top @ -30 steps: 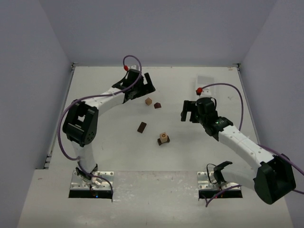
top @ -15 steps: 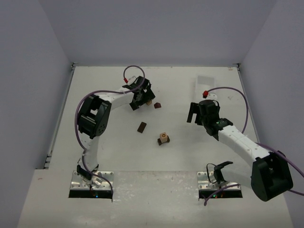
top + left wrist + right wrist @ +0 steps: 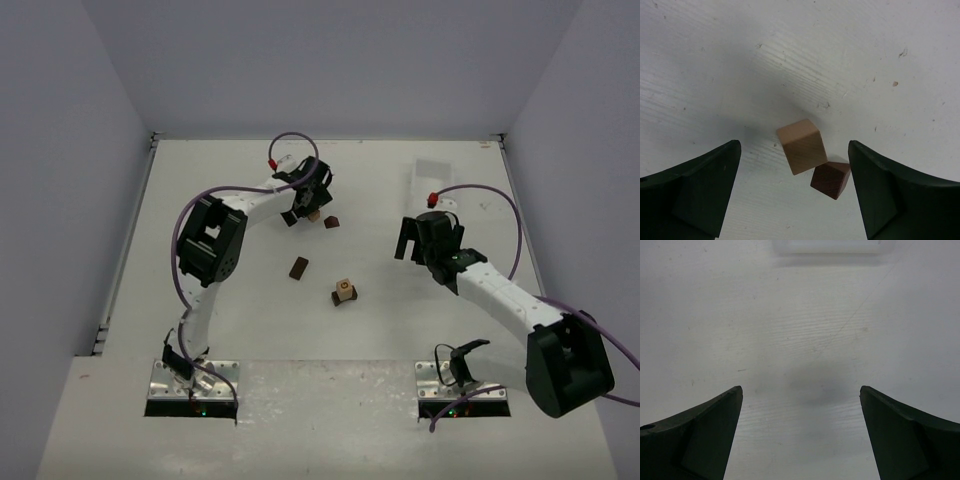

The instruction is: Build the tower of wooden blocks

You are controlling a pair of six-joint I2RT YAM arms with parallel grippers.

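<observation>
Forearm stretched rightward, the left gripper (image 3: pixel 308 207) points down, jaws wide and empty astride the tan block (image 3: pixel 801 146), a dark block (image 3: pixel 830 179) just beside it; the right gripper (image 3: pixel 800 390) hovers wide, empty

Pale lilac walls (image 3: pixel 330 60) round white table (image 3: pixel 250 330), even light.

Nothing here can be read: no writing, label, brand or number. The nearest thing to a sign is a small dark mark on the top face of the tan block (image 3: pixel 345 286), which sits on top of a dark brown block (image 3: pixel 344 298). The mark is too small to make out.
</observation>
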